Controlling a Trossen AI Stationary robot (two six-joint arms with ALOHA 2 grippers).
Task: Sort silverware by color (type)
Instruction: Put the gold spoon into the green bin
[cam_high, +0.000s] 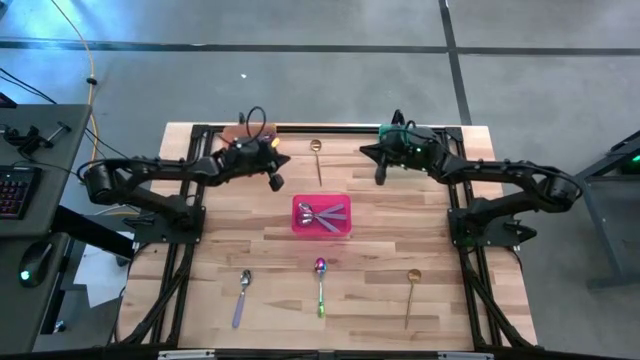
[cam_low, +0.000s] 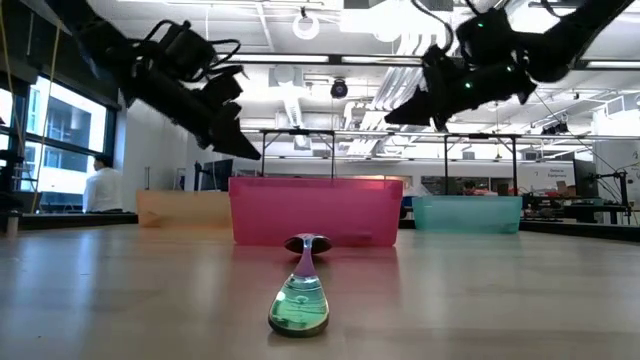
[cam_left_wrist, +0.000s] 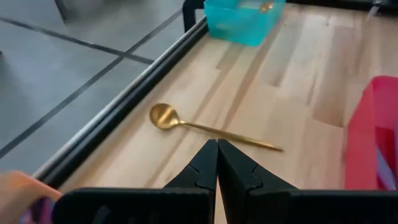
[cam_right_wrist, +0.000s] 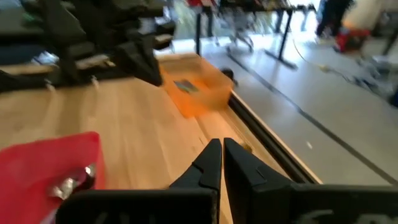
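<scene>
A gold spoon (cam_high: 317, 158) lies flat near the table's far edge, between my two grippers; the left wrist view shows this gold spoon (cam_left_wrist: 205, 129) just beyond the fingertips. The pink bin (cam_high: 321, 216) at the table's middle holds silver spoons (cam_high: 325, 213). Along the near side lie a lilac-handled spoon (cam_high: 241, 296), a green-handled iridescent spoon (cam_high: 320, 285) and a second gold spoon (cam_high: 411, 296). My left gripper (cam_high: 275, 182) hangs shut above the table, left of the far gold spoon. My right gripper (cam_high: 379, 177) hangs shut to that spoon's right.
An orange bin (cam_right_wrist: 196, 90) stands at the far left corner under my left arm. A teal bin (cam_left_wrist: 242, 18) stands at the far right corner under my right arm. A black rail (cam_left_wrist: 124, 106) runs along the far edge. Bare wood lies between the pink bin and the near spoons.
</scene>
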